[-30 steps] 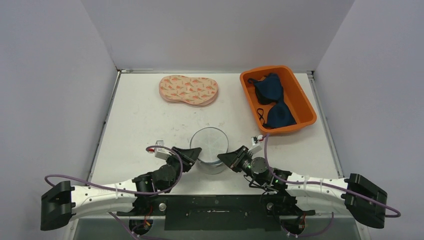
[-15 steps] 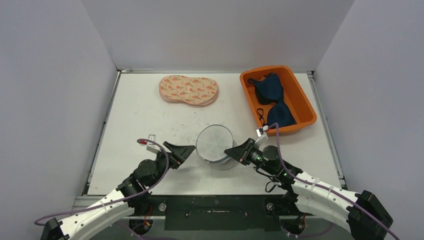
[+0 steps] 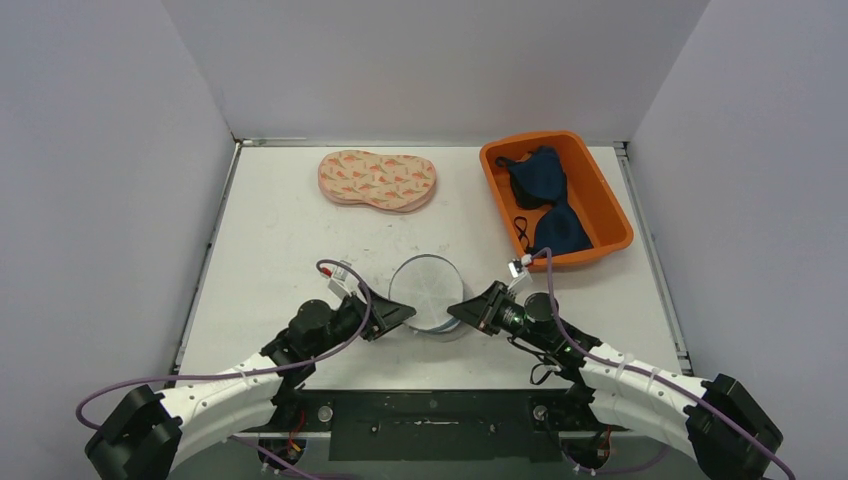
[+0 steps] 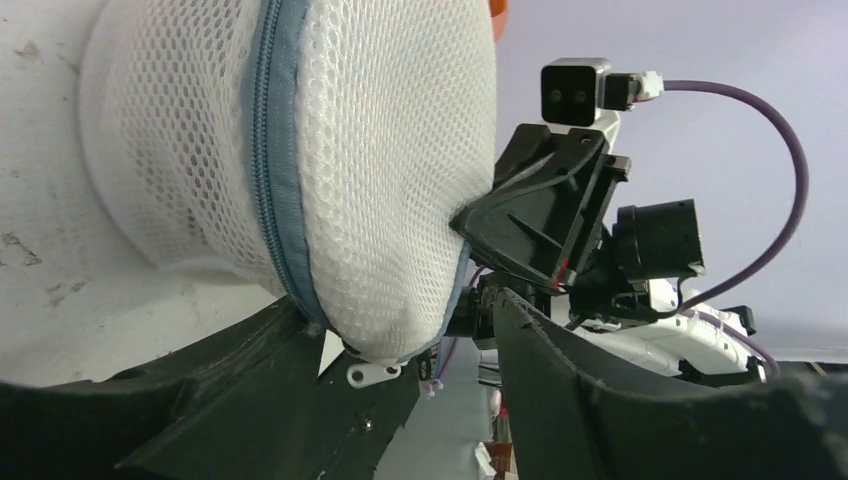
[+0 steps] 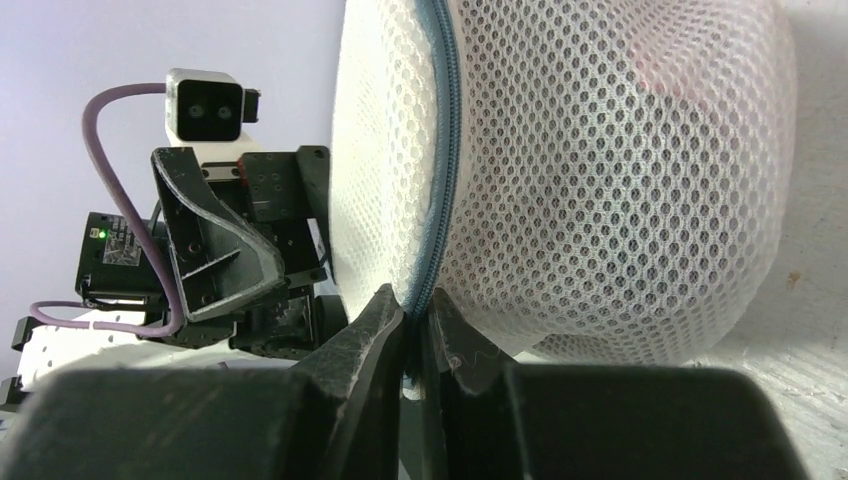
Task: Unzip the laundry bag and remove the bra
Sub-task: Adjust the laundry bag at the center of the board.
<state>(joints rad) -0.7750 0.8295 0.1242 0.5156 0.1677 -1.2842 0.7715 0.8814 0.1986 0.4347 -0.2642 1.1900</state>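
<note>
The laundry bag (image 3: pixel 425 290) is a round white mesh pouch with a blue zipper (image 4: pixel 280 200), standing tilted between both grippers in the top view. My right gripper (image 3: pixel 455 312) is shut on the zipper seam at the bag's edge (image 5: pixel 418 305). My left gripper (image 3: pixel 405 315) is open, its fingers on either side of the bag's lower edge (image 4: pixel 400 320). The white zipper pull (image 4: pixel 372 375) hangs between them, untouched. A faint pink patch (image 5: pixel 660 60) shows through the mesh; the bra inside is otherwise hidden.
An orange bin (image 3: pixel 610 215) at the back right holds dark blue bras (image 3: pixel 548 190). A pink patterned two-cup padded item (image 3: pixel 378 180) lies at the back centre. Walls close in the table on three sides.
My left arm has swung right, bringing its open fingers around the bag's edge. My right gripper stays clamped on the zipper seam. The bag has shifted slightly to the right.
</note>
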